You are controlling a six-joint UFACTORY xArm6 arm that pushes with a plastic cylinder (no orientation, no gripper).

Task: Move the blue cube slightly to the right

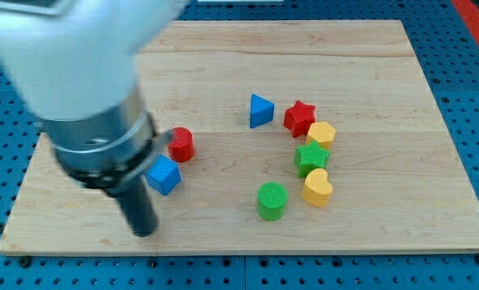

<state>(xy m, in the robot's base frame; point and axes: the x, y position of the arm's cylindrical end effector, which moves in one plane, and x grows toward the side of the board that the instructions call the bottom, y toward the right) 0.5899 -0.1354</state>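
The blue cube lies on the wooden board, left of centre. A red cylinder sits just above and to the right of it. My tip rests on the board below and a little left of the blue cube, close to it. The rod and the arm's grey body cover the board to the cube's left, and the rod's upper part overlaps the cube's left edge.
A blue triangle, red star, yellow hexagon, green star, yellow heart and green cylinder cluster right of centre. The board's bottom edge is near my tip.
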